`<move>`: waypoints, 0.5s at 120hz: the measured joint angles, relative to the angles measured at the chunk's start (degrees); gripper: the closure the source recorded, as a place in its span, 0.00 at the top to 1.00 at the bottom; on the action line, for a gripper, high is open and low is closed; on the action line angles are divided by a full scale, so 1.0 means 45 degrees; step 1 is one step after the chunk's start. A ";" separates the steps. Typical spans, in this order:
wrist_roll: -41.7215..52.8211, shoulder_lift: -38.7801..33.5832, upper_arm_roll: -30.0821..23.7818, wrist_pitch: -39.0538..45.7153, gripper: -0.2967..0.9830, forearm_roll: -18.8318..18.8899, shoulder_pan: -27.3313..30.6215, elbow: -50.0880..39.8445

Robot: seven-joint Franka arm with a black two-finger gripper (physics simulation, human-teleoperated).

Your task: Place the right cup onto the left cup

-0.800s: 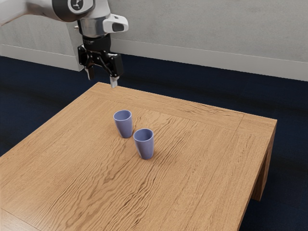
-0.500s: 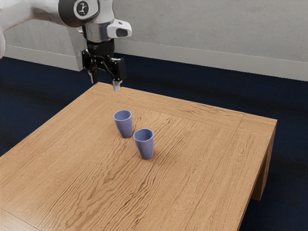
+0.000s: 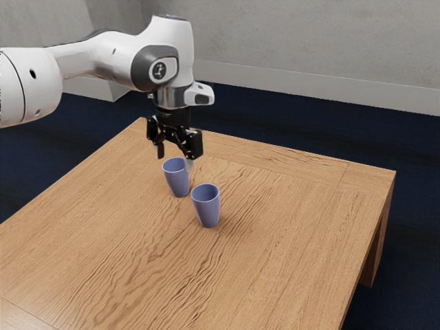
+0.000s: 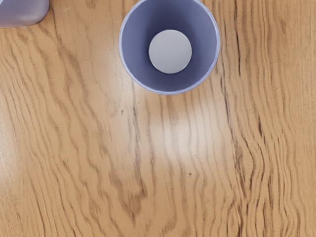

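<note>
The right cup (image 3: 207, 210) is standing upright on the table (image 3: 295, 213), well in from the edges; just beside it, toward the far corner at the exterior view's left, the left cup (image 3: 177, 180) is standing. The gripper (image 3: 174, 157), open and empty, is hanging higher, seemingly nearer the left cup. The wrist view is revealing one cup's pale inner bottom (image 4: 170, 51), hidden in the exterior view.

Arm (image 3: 159, 69) farther out, nearer the cups (image 3: 178, 181)
</note>
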 joint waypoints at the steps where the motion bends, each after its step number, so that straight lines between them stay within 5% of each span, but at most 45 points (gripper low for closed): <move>1: 0.0002 0.0026 0.0000 0.0039 0.77 -0.0001 0.0009 -0.0019; 60: 0.0057 0.1981 0.0092 0.1482 0.77 -0.0269 -0.0136 0.0852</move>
